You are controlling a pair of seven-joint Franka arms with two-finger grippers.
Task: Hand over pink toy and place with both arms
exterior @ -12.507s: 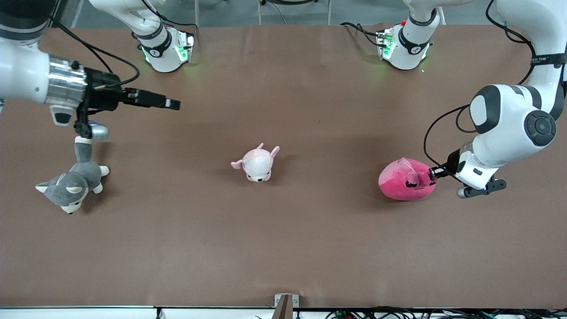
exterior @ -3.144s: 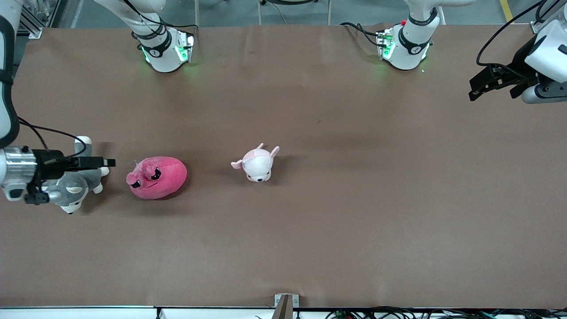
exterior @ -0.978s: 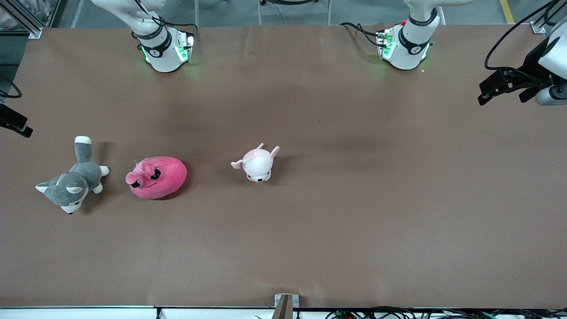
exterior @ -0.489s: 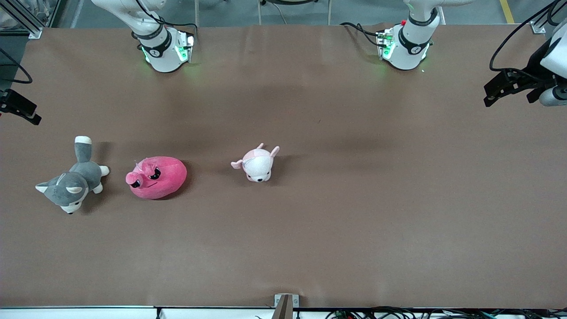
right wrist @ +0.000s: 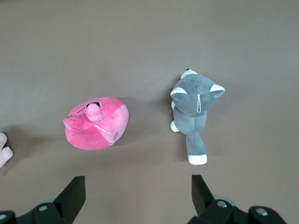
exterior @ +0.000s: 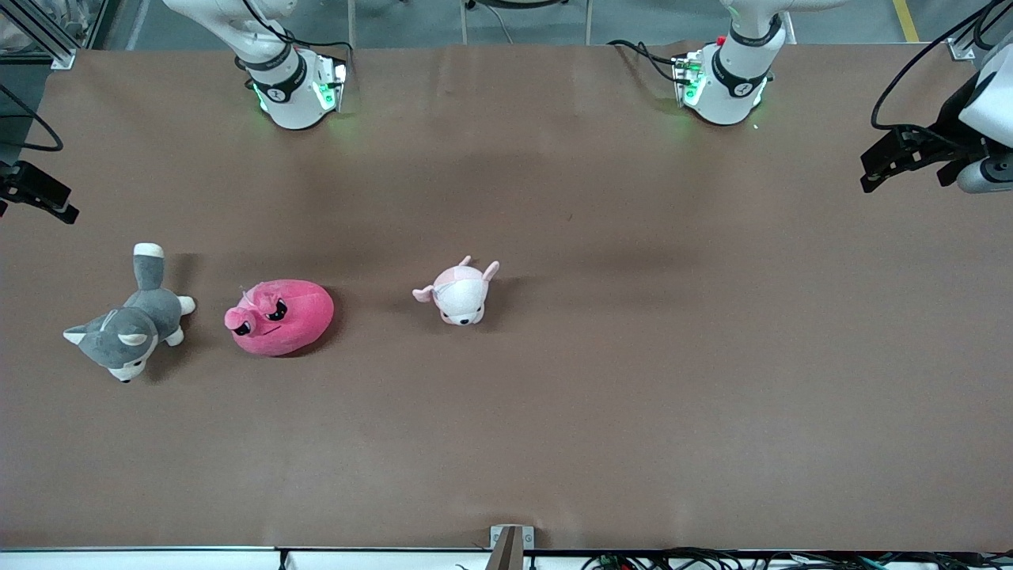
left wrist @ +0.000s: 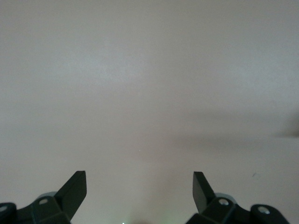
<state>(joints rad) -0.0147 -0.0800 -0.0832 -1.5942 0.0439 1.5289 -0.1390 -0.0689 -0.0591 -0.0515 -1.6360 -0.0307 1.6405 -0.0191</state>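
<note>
Toy (exterior: 278, 317) unmoved since a second ago (both grippers (left wrist: 139, 189) (right wrist: 138, 189) spread wide, empty)

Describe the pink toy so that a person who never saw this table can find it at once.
On the brown table, three plush toys lie in a row. The pink toy is the middle one, between the grey-and-white dog at the right arm's end and the pale pink-and-white animal. It alone is round, hot pink, with black angry eyes.

This is a robot laboratory. Two white arm bases (exterior: 297, 87) with green lights are bolted on a brown covered worktop (exterior: 633, 356). Loose black cables (exterior: 712, 559) lie along its edge, an aluminium frame post (exterior: 36, 32) stands at a corner.
</note>
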